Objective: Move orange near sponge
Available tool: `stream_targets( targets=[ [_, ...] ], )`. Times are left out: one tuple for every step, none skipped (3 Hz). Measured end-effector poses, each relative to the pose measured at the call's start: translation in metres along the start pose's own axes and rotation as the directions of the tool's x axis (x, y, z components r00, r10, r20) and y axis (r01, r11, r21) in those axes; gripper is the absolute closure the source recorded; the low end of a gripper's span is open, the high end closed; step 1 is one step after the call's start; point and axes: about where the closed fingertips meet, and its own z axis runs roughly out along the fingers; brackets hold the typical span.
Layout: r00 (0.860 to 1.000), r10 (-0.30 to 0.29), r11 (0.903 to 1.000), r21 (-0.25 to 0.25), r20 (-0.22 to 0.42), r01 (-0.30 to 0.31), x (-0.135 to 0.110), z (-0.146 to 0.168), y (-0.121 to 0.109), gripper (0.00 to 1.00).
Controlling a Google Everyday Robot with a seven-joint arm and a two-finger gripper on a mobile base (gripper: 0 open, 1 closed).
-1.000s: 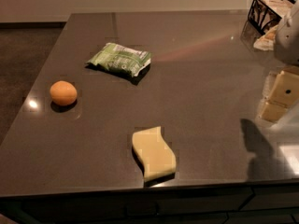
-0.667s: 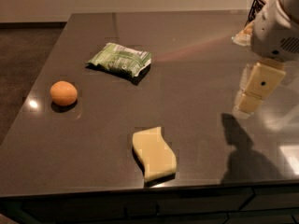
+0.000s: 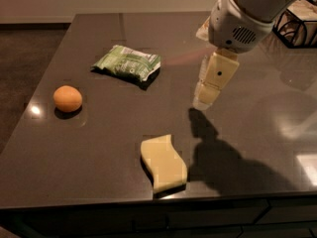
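The orange sits on the dark table near its left edge. The pale yellow sponge lies near the front edge, right of the orange and well apart from it. My gripper hangs from the white arm above the middle of the table, right of the orange and above and behind the sponge. It holds nothing that I can see.
A crinkled green and white snack packet lies at the back, between the orange and the arm. A black wire basket stands at the far right back. The arm casts a shadow right of the sponge.
The arm and gripper have moved left from the table's right edge toward the middle. The orange, sponge and packet have not moved.
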Motion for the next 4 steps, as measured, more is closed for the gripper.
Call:
stream_targets(
  targets=[
    [0.998, -0.034, 0.9991, -0.023, 0.061, 0.035, -0.046, 0.027, -0.002, 0.00],
    [0.991, -0.055, 0.9973, -0.043, 0.121, 0.061, -0.091, 0.062, 0.002, 0.00],
    [0.985, -0.059, 0.9951, -0.068, 0.165, 0.071, -0.128, 0.100, 0.007, 0.00],
    [0.980, -0.059, 0.9922, -0.097, 0.192, 0.079, -0.164, 0.136, 0.009, 0.00]
  ],
)
